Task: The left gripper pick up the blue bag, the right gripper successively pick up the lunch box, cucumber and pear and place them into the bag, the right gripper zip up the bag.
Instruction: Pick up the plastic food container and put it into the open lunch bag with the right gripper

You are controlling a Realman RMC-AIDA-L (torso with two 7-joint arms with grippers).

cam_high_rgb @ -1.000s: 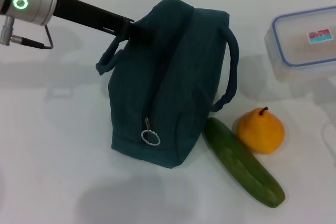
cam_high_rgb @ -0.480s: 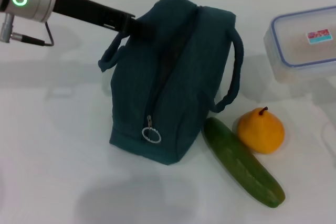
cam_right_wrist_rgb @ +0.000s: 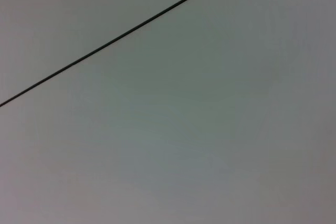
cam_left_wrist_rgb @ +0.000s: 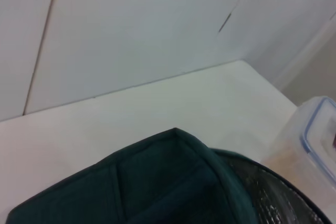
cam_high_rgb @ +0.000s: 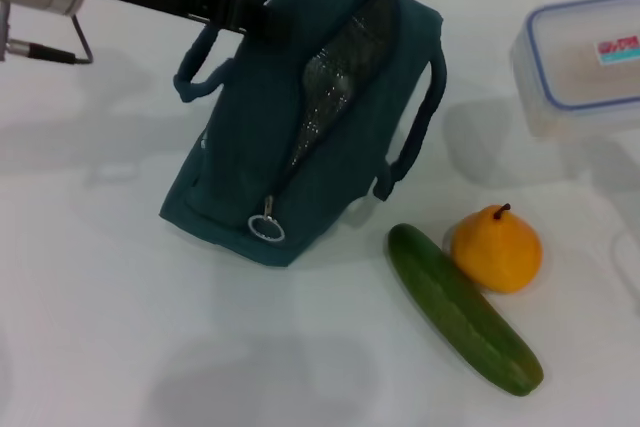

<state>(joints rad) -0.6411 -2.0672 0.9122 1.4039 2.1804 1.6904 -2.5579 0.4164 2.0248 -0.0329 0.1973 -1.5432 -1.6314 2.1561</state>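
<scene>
None packed: left gripper (cam_high_rgb: 262, 23) clamps bag (cam_high_rgb: 300, 127) top, tilted open; box (cam_high_rgb: 580, 62), cucumber (cam_high_rgb: 463, 309), pear (cam_high_rgb: 496, 248) outside; right gripper unseen.

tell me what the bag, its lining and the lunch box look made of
Bag: soft matte teal fabric, likely woven; it sags and creases. Lining: shiny silvery crinkled foil-like sheet, probably insulating, seen through the open zip. Lunch box: clear rigid plastic with a blue rim, semi-glossy.
</scene>
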